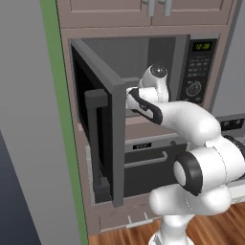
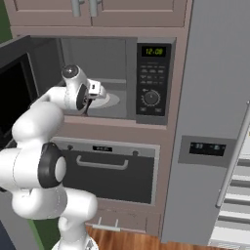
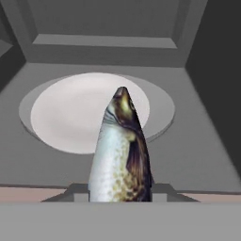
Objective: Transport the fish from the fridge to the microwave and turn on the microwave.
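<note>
- both base cams sit behind the arm, left and right, sharing the open microwave [image 1: 143, 72]
- hand cam peers close into its cavity, over the turntable [image 3: 70, 117]

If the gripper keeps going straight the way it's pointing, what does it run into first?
Most likely the white plate on the microwave turntable. The gripper holds the fish nose-first, angled slightly down at it, so the fish would touch first. Depth is unclear; a flatter path reaches the back wall.

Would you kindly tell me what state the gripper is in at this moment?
Gripper: jaws closed on the fish, held out over the white plate on the turntable inside the open microwave.
</note>
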Available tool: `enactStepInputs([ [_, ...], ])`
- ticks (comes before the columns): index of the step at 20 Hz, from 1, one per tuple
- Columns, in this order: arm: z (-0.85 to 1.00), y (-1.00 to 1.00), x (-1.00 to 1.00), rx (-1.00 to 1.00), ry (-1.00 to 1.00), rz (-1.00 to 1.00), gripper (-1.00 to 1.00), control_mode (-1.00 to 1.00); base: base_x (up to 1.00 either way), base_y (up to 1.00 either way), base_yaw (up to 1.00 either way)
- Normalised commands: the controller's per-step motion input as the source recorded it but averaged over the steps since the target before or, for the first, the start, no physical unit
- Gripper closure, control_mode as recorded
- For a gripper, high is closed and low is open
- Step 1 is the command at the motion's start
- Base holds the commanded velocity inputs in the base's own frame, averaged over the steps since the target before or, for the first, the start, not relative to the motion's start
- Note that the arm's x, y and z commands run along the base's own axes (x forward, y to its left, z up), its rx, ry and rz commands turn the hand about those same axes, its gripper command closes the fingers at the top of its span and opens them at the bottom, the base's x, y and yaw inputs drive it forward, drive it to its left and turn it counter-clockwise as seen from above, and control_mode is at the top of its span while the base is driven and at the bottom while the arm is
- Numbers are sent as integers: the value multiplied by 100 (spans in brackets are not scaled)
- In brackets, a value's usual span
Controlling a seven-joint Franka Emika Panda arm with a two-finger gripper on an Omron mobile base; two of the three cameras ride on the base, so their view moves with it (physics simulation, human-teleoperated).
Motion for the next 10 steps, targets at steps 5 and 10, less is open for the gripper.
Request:
enactStepInputs([
  [5, -10, 7, 46, 0, 0, 0, 100, -100, 0, 0, 0],
  [10, -11, 11, 48, 0, 0, 0, 100, -100, 0, 0, 0],
])
